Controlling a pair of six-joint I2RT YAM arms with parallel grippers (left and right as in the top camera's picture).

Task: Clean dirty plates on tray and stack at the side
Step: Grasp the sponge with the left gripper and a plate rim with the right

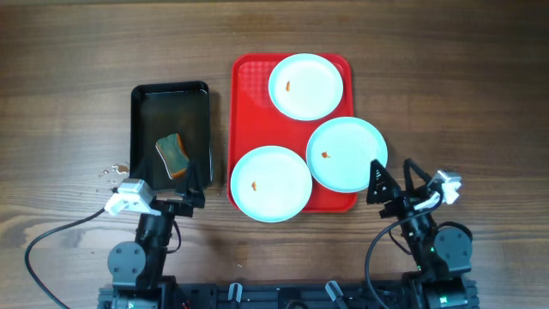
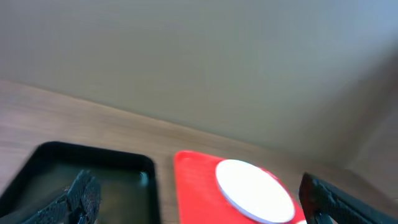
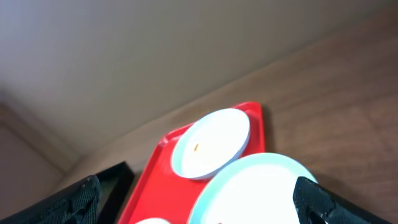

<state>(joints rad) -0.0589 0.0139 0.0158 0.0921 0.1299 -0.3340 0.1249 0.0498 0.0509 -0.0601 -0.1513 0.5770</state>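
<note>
**On the red tray (image 1: 247,81), three smeared plates wait while both grippers hang empty**

At the near edge of the table (image 1: 69,69), the left gripper (image 2: 198,202) and the right gripper (image 1: 394,182) both have their fingers spread wide, grasping nothing. All three plates lie on the tray, each with an orange smear. The far plate (image 1: 306,86) sits inside it, the right-hand plate (image 1: 346,154) overhangs the right edge, and the near plate (image 1: 271,183) overhangs the near edge. Nothing is stacked at the side yet.

The overhangs are the worry: a push on an outer rim could tip a plate or slide it off. The plates also sit close together, so lifting one may nudge its neighbour. The sponge (image 1: 172,157) in the black tray (image 1: 135,129) looks wet and could drip.

Both wrist views are blurred. The left one misses the sponge, and from above the left fingers merge with the black tray's dark rim.
</note>
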